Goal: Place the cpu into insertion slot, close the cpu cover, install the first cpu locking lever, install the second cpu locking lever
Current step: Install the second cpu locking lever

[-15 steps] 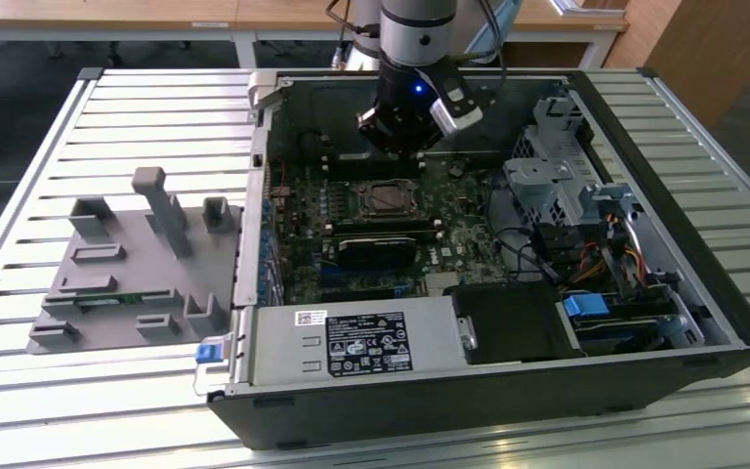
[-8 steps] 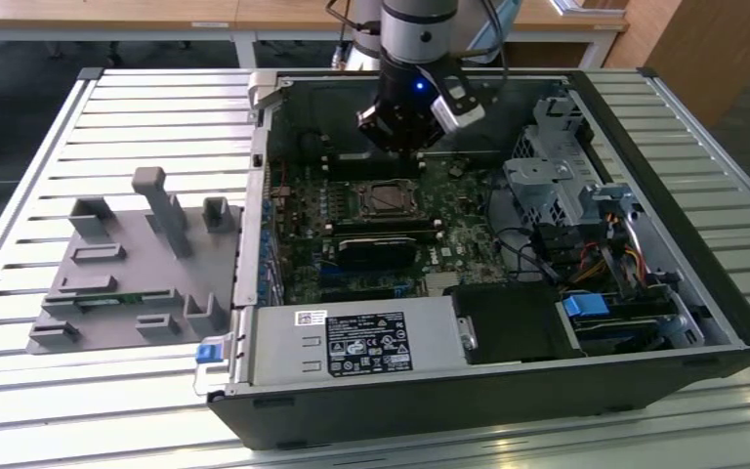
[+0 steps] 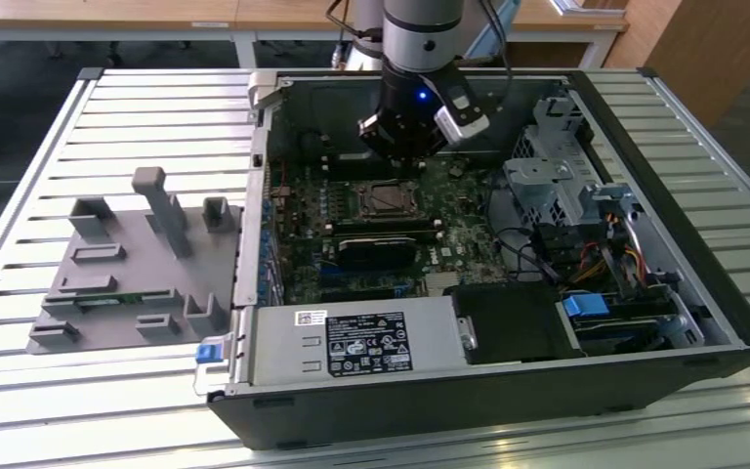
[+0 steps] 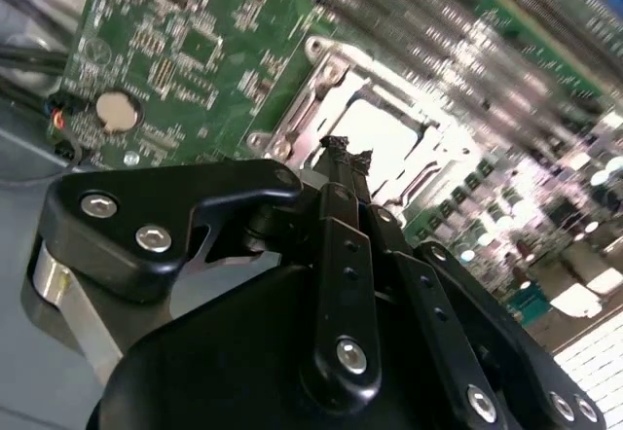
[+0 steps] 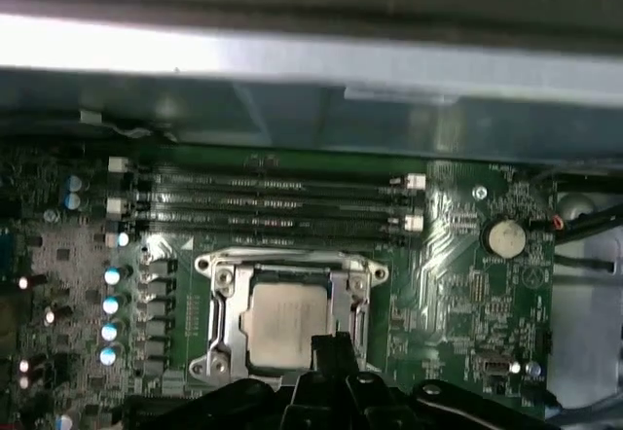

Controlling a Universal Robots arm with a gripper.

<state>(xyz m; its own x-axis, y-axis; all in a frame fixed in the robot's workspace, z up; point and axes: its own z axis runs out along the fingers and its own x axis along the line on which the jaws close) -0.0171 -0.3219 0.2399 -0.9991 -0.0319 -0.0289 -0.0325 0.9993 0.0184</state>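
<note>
The tool hangs inside the open computer case, just above the far edge of the insertion slot on the green circuit board. In the second wrist view its fingers are pressed together, with nothing between them. The cpu lies flat in the insertion slot, and the cpu cover lies closed around it like a silvery frame, so the pale metal face shows through the cut-out. Beyond the slot, in the first wrist view, run the long memory slots. Beside the case, on the slatted bench, stands a grey fixture.
</note>
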